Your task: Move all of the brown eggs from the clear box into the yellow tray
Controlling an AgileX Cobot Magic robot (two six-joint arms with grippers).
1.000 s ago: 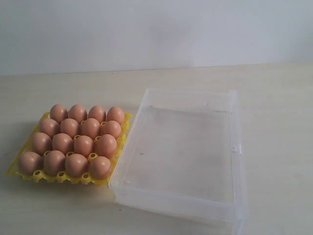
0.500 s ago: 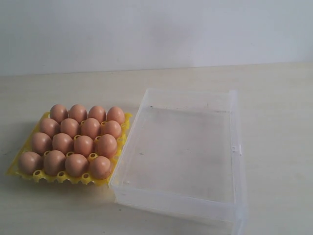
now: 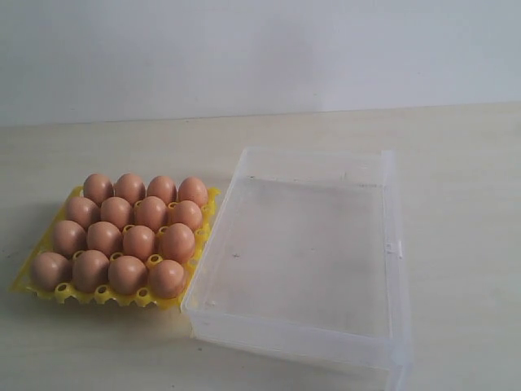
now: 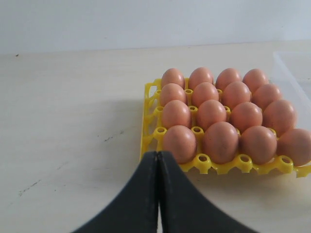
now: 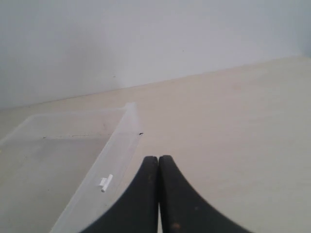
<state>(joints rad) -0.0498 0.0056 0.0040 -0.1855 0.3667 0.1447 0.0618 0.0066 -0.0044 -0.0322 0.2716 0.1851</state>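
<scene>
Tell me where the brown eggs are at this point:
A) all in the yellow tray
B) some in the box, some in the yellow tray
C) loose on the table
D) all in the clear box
A: the brown eggs sit in rows in the cups of the yellow tray, and the clear box beside it holds none.
</scene>
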